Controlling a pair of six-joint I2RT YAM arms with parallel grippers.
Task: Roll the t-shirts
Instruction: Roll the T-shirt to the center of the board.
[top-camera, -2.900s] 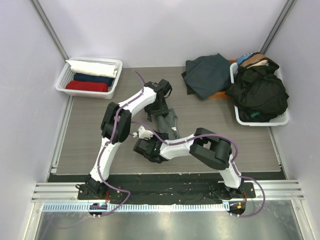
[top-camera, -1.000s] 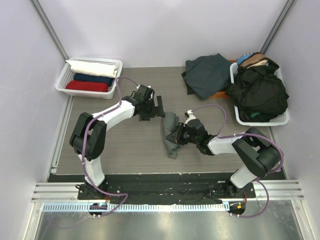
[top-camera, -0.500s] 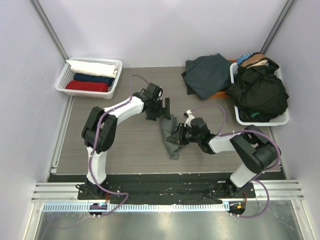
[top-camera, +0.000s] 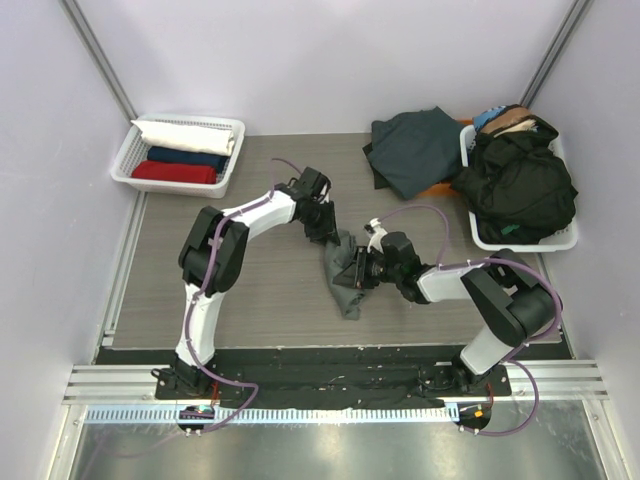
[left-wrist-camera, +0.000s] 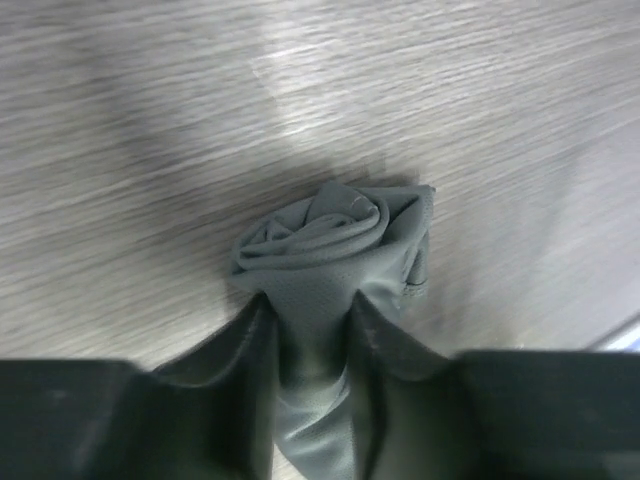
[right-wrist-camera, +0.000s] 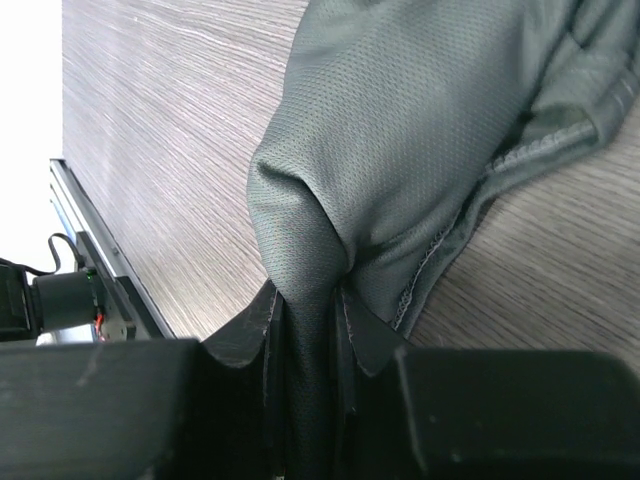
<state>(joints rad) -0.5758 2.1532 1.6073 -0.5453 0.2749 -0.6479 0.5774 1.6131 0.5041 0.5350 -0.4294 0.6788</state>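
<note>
We're finishing roll, grey-green t-shirt (top-camera: 345, 292), desk (top-camera: 250, 295) centre: left hand (top-camera: 328, 228) pinching rolled end, right hand (top-camera: 358, 270) clamping fold. Next prob.: right hand regripping.

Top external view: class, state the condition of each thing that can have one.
grey-green t-shirt, rolled at one end, rest loose
left tool, shut on the grey-green t-shirt
right tool, shut on the same shirt
white, navy and red t-shirts, rolled, in the left basket
dark teal t-shirt, unrolled, lying flat
right basket, heaped full
</note>
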